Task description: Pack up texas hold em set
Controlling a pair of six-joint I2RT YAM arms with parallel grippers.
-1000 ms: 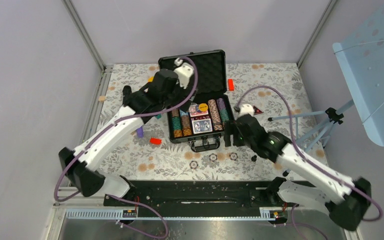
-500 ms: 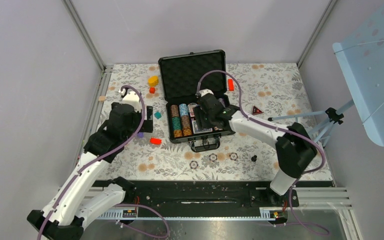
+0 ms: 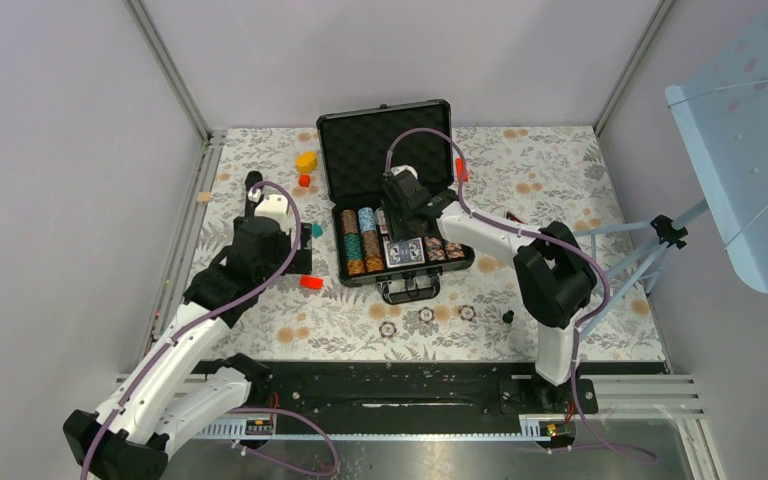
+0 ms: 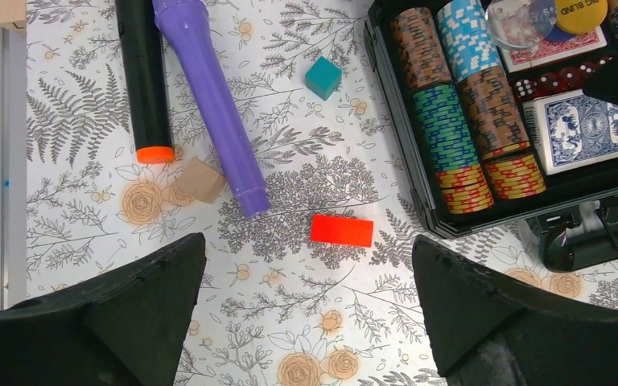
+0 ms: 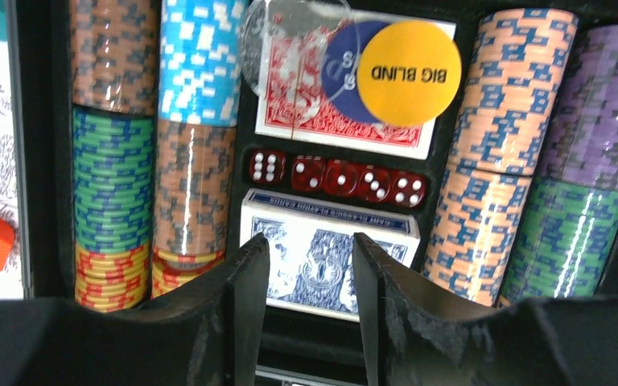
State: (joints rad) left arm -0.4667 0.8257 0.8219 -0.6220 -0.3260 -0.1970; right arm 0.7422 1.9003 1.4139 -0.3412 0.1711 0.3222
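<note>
Right gripper (image 5: 310, 249): jaws parted by a narrow gap with nothing between them, poised over the blue card deck (image 5: 330, 229). We see no contact with the deck.

Left gripper (image 4: 307, 241): jaws spread wide and empty, hanging above the table (image 3: 560, 180) left of the case, over a red block (image 4: 342, 231).

Case (image 3: 385, 150): black, lying open mid-table, with the foam-lined lid leaning back on the far side and the handle (image 3: 407, 290) toward the arms.

Contents, as we find them:
- Poker chips (image 5: 113, 193) in rows at either side of the tray.
- A red card deck (image 5: 322, 121) at the far centre, with a yellow "BIG BLIND" button (image 5: 409, 71) and a clear disc (image 5: 290, 40) on top.
- Five red dice (image 5: 334, 177) lined up between the two decks.

Outside the case we count three loose chips (image 3: 427, 314) on the table, near the handle.

Other items on the table: purple cylinder (image 4: 209, 104), black cylinder (image 4: 145, 80) with an orange end, teal block (image 4: 323, 77), tan block (image 4: 199, 178), yellow block (image 3: 306, 160).
</note>
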